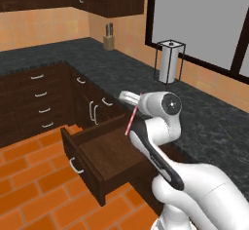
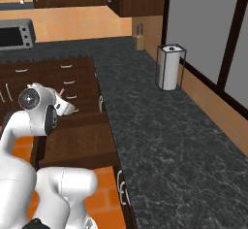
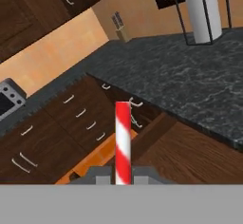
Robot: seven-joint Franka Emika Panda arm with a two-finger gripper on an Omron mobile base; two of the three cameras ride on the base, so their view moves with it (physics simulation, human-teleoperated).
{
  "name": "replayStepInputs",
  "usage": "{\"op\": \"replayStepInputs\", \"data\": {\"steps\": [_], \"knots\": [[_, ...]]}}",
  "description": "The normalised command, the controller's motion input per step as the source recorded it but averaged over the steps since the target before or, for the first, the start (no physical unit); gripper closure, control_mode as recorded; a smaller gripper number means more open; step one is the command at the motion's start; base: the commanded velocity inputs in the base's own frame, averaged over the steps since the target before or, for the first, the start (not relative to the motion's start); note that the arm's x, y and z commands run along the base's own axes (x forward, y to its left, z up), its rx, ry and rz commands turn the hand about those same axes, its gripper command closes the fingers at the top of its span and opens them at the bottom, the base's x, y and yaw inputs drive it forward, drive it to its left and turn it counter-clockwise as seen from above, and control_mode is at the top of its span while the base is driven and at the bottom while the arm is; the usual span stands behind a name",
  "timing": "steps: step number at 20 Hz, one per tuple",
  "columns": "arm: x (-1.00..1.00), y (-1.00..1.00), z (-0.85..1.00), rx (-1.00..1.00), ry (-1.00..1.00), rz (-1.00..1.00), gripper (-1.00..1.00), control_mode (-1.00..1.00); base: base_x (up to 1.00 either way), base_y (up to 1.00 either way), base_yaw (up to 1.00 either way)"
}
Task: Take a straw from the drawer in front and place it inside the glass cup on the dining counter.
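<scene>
The red-and-white striped straw (image 3: 123,142) stands straight up from between my fingertips in the hand view, with my gripper (image 3: 122,180) shut on its lower end. From the left base view the straw (image 1: 133,118) slants down beside my wrist, above the open dark brown drawer (image 1: 104,157). The drawer is pulled out over the floor, its silver handle (image 1: 74,166) facing away from the counter, and its wooden bottom (image 3: 190,152) looks bare. My gripper (image 2: 66,107) hovers over the drawer (image 2: 80,140). The glass cup and the dining counter are out of view.
A black speckled counter (image 1: 204,122) runs along the right, carrying a paper towel holder (image 1: 168,61) and a knife block (image 1: 109,40). Closed drawers (image 1: 41,97) line the far corner. A microwave (image 2: 17,33) sits at the back left. Orange tile floor (image 1: 29,185) lies beside the drawer.
</scene>
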Motion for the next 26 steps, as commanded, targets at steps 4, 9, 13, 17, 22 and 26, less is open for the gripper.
{"op": "replayStepInputs", "data": {"steps": [4, 9, 13, 17, 22, 26], "knots": [[-0.19, -0.06, 0.0, 0.01, -0.02, 0.0, 1.0, 1.0, -0.43, 0.0, 0.01], [0.0, 0.0, 0.0, 0.0, 0.0, 0.0, 1.0, 1.0, -1.0, 0.29, 0.22], [0.0, 0.0, 0.0, 0.0, 0.0, 0.0, 1.0, 1.0, -0.54, 0.94, 0.69], [0.0, 0.0, 0.0, 0.0, 0.0, 0.0, 1.0, 1.0, 0.0, 0.94, 0.74], [0.0, 0.0, 0.0, 0.0, 0.0, 0.0, 1.0, 1.0, 0.36, 0.58, 0.31], [0.0, 0.0, 0.0, 0.0, 0.0, 0.0, 1.0, 1.0, 0.94, 0.08, -0.05]]}}
